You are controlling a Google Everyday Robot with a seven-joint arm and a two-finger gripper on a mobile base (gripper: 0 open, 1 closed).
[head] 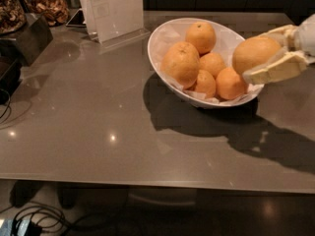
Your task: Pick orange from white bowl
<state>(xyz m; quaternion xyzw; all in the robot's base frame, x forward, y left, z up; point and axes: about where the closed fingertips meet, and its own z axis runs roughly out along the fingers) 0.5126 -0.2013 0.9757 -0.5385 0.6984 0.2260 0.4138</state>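
The white bowl stands on the grey table, lined with crinkled paper, with several oranges inside. My gripper is at the right, above the bowl's right rim, shut on the orange, a large pale yellow-orange fruit held clear of the others. One cream finger lies under the orange and the other runs over its top. A large deeper-orange fruit sits at the bowl's left, with smaller ones behind and beside it.
A clear acrylic sign holder stands behind the bowl to the left. Jars of dried food and a dark box are at the far left. Cables lie on the floor below the table's front edge.
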